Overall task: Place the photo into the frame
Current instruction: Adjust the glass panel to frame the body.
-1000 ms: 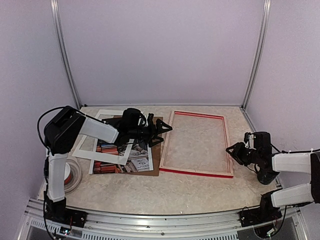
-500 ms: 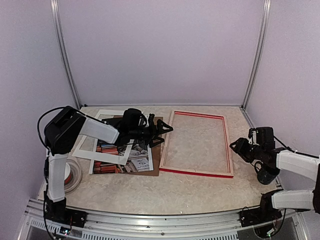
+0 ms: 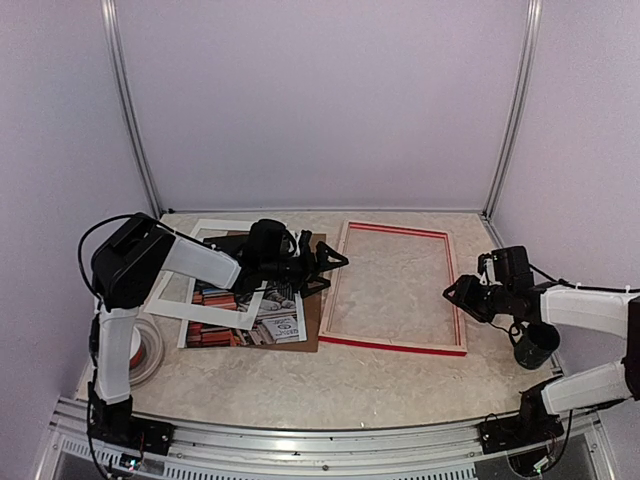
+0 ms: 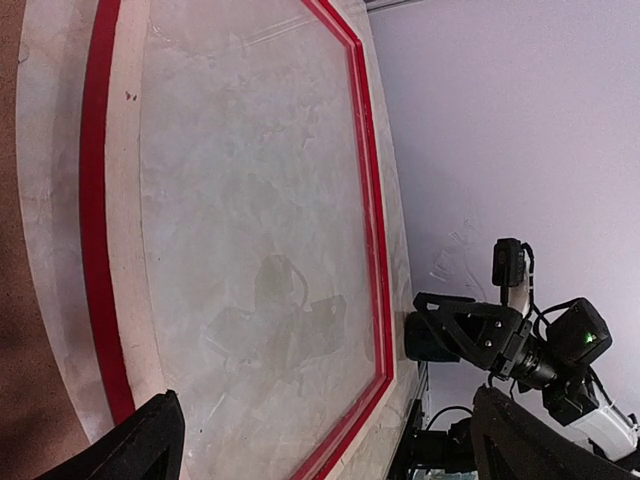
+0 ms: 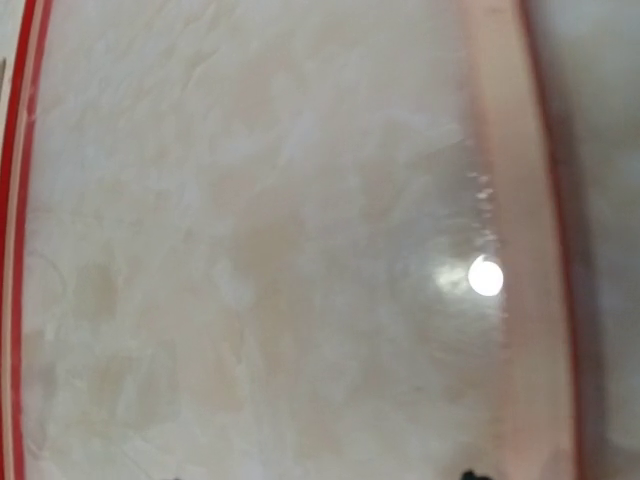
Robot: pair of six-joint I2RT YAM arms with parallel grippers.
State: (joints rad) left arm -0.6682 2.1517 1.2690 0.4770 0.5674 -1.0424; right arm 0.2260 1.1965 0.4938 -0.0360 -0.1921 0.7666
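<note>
The photo (image 3: pixel 272 318) lies flat at the left, partly under a white mat board (image 3: pixel 178 306) and on a brown backing board (image 3: pixel 313 322). The frame (image 3: pixel 392 343) lies flat at the middle, red edges with pale wood inside; it also shows in the left wrist view (image 4: pixel 98 200) and the right wrist view (image 5: pixel 512 250). My left gripper (image 3: pixel 327 264) is open and empty, low over the backing board's right edge, pointing at the frame's left side. My right gripper (image 3: pixel 456 292) is open and empty, just above the frame's right side.
A white tape roll (image 3: pixel 147 352) lies at the near left by the left arm's base. The booth's walls and metal posts close the table at the back and sides. A metal rail runs along the near edge.
My right gripper has barely moved near the frame's right side. My left gripper has barely moved.
</note>
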